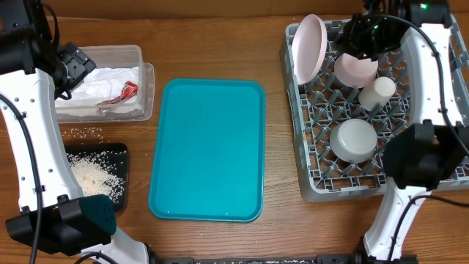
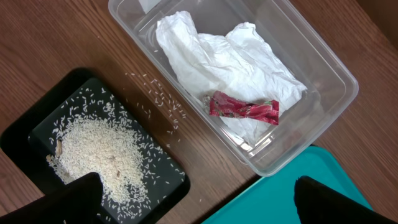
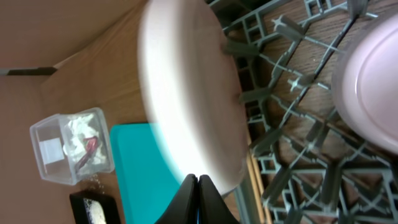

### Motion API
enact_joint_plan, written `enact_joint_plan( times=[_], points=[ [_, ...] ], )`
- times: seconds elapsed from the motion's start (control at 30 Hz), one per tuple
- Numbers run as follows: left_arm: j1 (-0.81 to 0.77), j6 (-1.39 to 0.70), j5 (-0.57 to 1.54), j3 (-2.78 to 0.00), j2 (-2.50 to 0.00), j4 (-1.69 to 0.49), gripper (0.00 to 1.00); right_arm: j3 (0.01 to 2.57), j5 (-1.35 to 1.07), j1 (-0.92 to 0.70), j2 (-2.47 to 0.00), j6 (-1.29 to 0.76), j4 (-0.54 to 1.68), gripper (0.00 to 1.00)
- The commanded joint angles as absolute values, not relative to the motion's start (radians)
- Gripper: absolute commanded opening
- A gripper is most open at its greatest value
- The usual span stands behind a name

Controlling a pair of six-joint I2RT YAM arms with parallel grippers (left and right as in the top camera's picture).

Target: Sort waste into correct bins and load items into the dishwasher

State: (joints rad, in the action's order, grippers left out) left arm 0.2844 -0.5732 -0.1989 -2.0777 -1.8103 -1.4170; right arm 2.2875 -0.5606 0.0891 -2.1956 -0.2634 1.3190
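Observation:
The clear tub (image 1: 110,53) holds white napkins (image 1: 99,81) and a red scrap (image 1: 124,92); they also show in the left wrist view (image 2: 224,56), (image 2: 244,109). The black tray (image 1: 121,158) holds rice (image 1: 91,174). A few grains (image 1: 86,132) lie on the table between them. The grey rack (image 1: 322,183) holds the pink plate (image 1: 309,48) upright, the pink bowl (image 1: 355,70), the white cup (image 1: 377,92) and the white bowl (image 1: 353,139). My left gripper (image 2: 199,205) is open and empty above the tub and the black tray (image 2: 37,124). My right gripper (image 3: 198,193) is shut and empty beside the plate (image 3: 186,93).
A large teal tray (image 1: 209,147) lies in the middle of the table, between the tub and the rack. The tub stands on its lid at the table's back left. The rack fills the right side.

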Motion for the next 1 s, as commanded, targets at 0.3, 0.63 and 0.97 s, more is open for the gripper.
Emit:
enact_joint_plan(
  times=[0.3, 0.63, 0.97],
  points=[
    [0.294, -0.561, -0.213, -2.088, -1.819, -1.417, 1.0, 2.292, -0.34, 0.033, -1.79, -0.156, 1.617, 0.04],
    [0.294, -0.561, -0.213, -2.088, -1.819, -1.417, 1.0, 2.069, -0.27, -0.204, -1.583, -0.163, 1.694, 0.04],
    [0.294, -0.561, -0.213, -2.088, -1.819, -1.417, 1.0, 1.899, -0.298, -0.338, -1.554, -0.24, 1.694, 1.0]
  ],
)
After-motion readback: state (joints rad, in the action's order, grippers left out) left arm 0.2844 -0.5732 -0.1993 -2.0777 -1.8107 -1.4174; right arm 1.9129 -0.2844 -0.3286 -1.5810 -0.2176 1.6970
